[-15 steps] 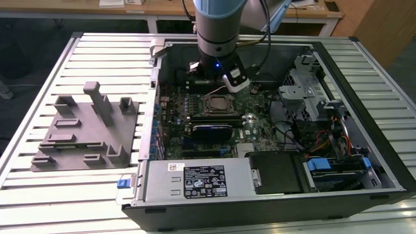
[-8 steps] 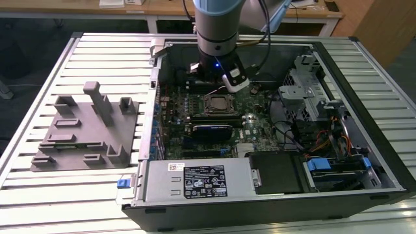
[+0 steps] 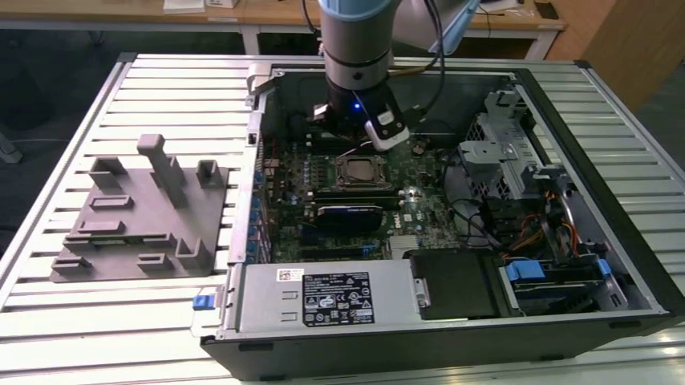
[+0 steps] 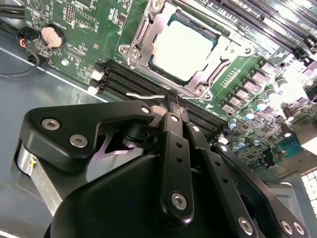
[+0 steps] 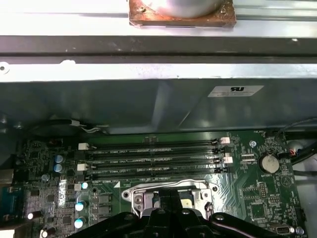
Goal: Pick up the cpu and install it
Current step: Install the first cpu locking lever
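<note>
Your cpu (image 4: pixel 184 47) is already sitting in the socket frame (image 4: pixel 185 49) on the motherboard (image 3: pixel 364 192), silvery top up, metal load frame around it; in the exterior view you see it at (image 3: pixel 358 170) roughly mid-board inside the open PC case (image 3: pixel 631 265). The gripper (image 4: pixel 172 101) hangs just beside the socket, on the memory slots (image 5: pixel 153 156) side, and it carries nothing. In the second wrist view its fingers (image 4: pixel 174 124) are drawn together to a narrow tip with no visible gap between them, and that tip points at the socket's lever wire (image 4: pixel 143 95); you cannot tell whether it touches the wire. In the first wrist view the black linkage sits in front of the socket, with four empty memory slots just beyond it and a coin battery (image 5: pixel 269 163) off to one side of the board. In the exterior view the arm (image 3: pixel 358 48) comes down from the far side of the case. The grey fixture (image 3: pixel 139 216) lies on the slatted bench (image 3: pixel 64 160) on the exterior view's left, close beside the case. The power supply (image 3: pixel 321 297) takes the near edge of the case.
</note>
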`<state>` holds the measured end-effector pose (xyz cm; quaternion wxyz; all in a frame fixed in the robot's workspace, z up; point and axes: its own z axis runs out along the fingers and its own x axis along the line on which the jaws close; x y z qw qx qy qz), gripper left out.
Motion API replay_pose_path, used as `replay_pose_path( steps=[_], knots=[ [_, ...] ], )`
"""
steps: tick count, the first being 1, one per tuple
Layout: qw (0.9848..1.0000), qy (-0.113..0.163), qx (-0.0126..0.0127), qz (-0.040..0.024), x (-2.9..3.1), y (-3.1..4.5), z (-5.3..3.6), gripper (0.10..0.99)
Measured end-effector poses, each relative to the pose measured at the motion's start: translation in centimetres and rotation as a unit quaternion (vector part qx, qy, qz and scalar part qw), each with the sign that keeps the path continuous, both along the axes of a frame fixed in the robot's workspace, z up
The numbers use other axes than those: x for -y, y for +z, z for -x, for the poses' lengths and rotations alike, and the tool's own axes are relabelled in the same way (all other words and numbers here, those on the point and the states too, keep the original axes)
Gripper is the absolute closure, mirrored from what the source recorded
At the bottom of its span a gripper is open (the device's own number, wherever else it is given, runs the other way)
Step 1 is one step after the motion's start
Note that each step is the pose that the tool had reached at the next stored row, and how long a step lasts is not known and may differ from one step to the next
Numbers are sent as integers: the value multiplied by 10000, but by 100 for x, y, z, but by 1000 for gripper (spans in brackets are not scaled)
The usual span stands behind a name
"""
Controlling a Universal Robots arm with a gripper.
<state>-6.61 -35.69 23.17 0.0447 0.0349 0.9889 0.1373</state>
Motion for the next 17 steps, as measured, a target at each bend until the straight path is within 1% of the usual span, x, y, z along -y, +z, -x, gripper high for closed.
replay_pose_path(
  steps=[4,6,12,17],
  knots=[
    [10000,-20,0,62,-46,-12,0,980],
    [9999,-32,0,103,-68,-21,0,980],
    [9996,-74,1,271,-132,-50,0,980],
    [9994,-94,1,346,-207,-81,0,980]
  ],
)
